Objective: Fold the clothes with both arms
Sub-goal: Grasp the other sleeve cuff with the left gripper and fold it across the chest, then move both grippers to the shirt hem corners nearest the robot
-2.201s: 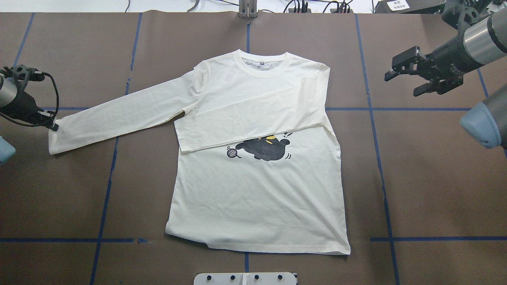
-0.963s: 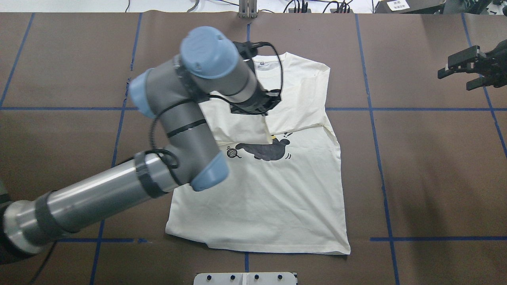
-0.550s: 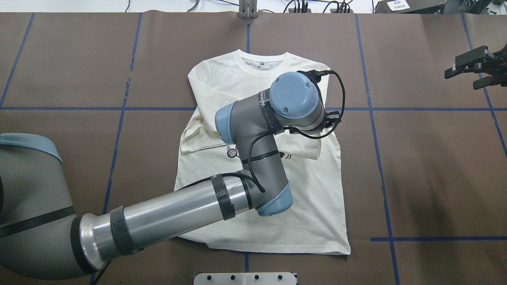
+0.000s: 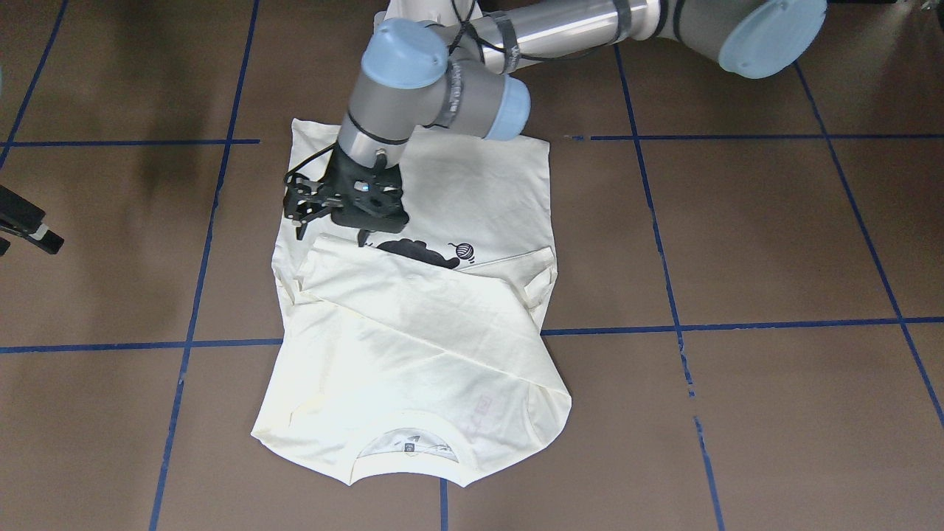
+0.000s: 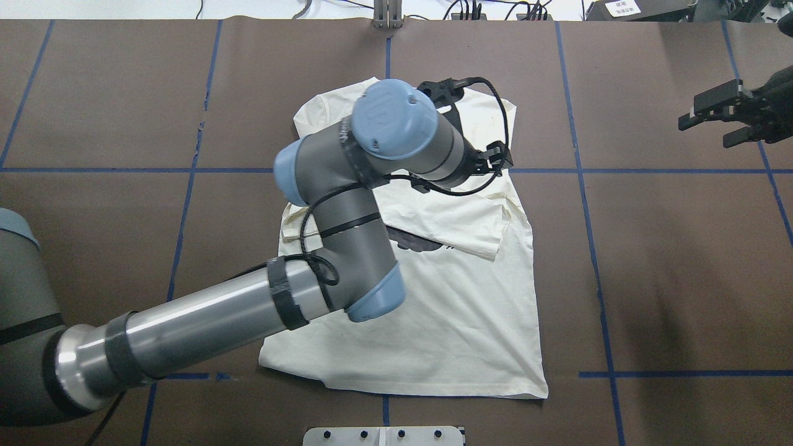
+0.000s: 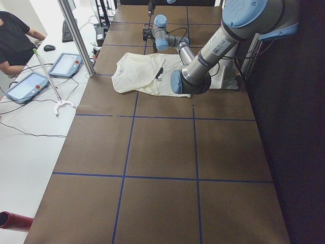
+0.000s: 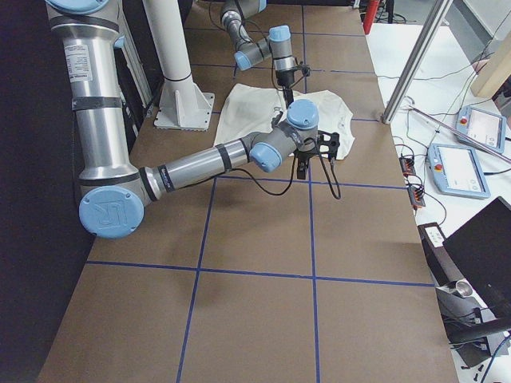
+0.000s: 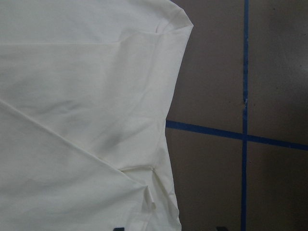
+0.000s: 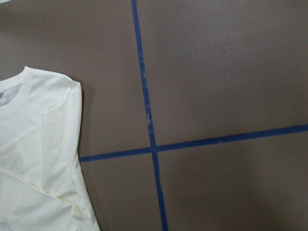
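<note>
Overhead exterior view is showing the left arm (image 5: 217,322) reaching in from the left across the table (image 5: 681,279), with the left pincer (image 4: 354,225) hanging well above the chest of the cream T-shirt (image 5: 433,322). The left wrist view is showing its two fingertips standing wide apart with cloth beneath one and bare table beneath the other, so it is gripping nothing. Directly beneath and beside this pincer, a sleeve (image 5: 458,226) is lying folded across the chest, covering part of the black cat print (image 5: 415,243). Going by that, the sleeve folding is looking done, while the body from the pincer to the hem is lying flat in one layer, so the fold of hem toward collar is looking like what is left. Far to the right, well apart from the shirt, the right pincer (image 5: 712,121) is hovering with its fingers spread, carrying nothing.
</note>
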